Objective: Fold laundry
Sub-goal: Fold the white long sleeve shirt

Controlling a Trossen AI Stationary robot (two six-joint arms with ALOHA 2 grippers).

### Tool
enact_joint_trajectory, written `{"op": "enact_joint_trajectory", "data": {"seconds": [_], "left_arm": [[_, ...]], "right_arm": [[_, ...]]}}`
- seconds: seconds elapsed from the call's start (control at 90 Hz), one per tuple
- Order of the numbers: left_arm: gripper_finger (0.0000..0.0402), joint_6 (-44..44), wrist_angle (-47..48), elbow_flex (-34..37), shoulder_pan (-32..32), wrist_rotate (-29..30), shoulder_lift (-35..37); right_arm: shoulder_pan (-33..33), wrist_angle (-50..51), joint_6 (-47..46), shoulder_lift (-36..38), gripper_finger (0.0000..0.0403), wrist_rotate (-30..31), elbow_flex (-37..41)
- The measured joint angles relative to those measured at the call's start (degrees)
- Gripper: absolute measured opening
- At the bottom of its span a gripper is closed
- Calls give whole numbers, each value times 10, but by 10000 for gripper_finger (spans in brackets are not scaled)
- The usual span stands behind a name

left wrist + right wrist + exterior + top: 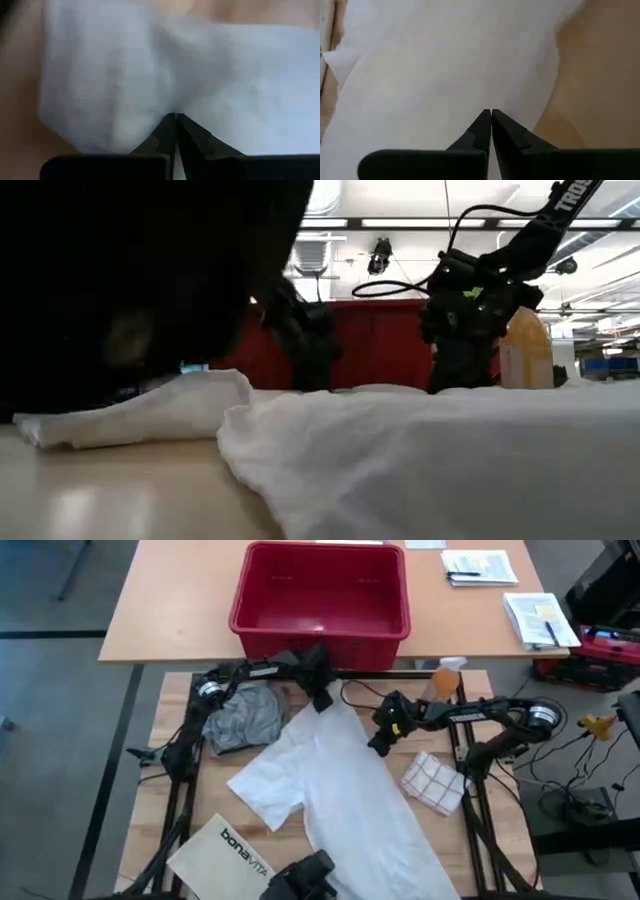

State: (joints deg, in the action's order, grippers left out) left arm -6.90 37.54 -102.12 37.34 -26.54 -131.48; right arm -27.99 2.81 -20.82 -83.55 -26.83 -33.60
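Red bin (262,618) behind white shirt (345,785).

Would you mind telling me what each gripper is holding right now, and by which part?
The left gripper pinches the white shirt at its far top edge. The right gripper is shut at the shirt's right edge; whether it grips cloth cannot be told.

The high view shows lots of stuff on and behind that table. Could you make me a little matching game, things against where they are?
Things:
1. white shirt
2. grey T-shirt
3. red bin
4. checked cloth

Places:
A. on the far table behind the work table
B. spread across the middle
C. crumpled beside the left arm
D. near the right arm

Pairs: 1-B, 2-C, 3-A, 4-D
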Motion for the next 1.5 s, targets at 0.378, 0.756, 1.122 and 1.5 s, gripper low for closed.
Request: {"op": "enact_joint_trajectory", "data": {"seconds": [0.378,0.756,1.122,1.5], "left_arm": [[0,34,14,-1,6,-8,-6],[0,45,32,-1,17,1,-5],[0,45,32,-1,19,17,-5],[0,49,33,-1,21,22,-5]], "right_arm": [[53,93,-8,4,0,12,1],[177,187,-34,38,0,15,1],[326,215,-135,92,0,55,18],[545,215,-187,88,0,144,37]]}}
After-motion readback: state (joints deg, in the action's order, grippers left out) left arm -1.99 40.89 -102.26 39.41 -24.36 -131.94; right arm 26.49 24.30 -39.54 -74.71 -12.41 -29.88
